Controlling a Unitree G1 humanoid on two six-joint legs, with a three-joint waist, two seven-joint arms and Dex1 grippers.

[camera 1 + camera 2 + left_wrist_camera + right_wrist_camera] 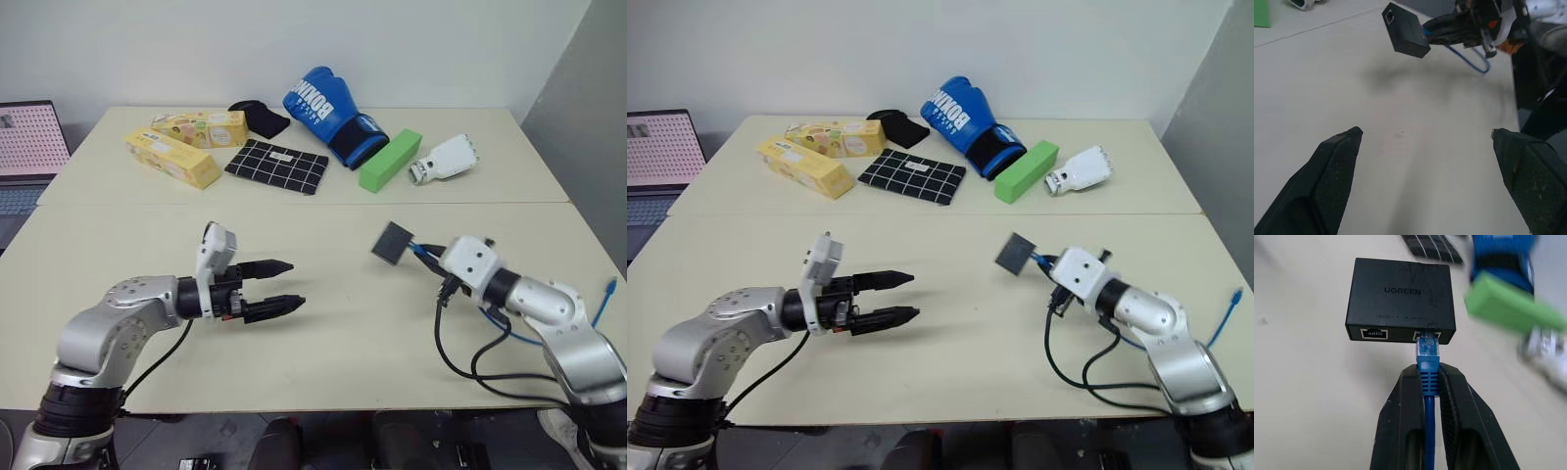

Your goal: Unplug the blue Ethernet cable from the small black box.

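1. Our right gripper point(1429, 382) clenches the blue Ethernet cable point(1428, 364), its plug seated in the small black box point(1400, 298) raised above the tabletop point(323, 323).
2. Our left gripper point(286, 285) hangs released, well apart.

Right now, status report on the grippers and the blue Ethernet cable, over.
Left gripper open, empty. Right gripper shut on the thin bright-blue Ethernet cable, still plugged into the small matte-black box, box lifted off the cream table. Box between the grippers.

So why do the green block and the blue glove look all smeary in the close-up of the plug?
In the right wrist view the green block and boxing glove behind are blurred, while the black box and blue cable stay sharp. In the left wrist view the box casts a soft shadow on the table.
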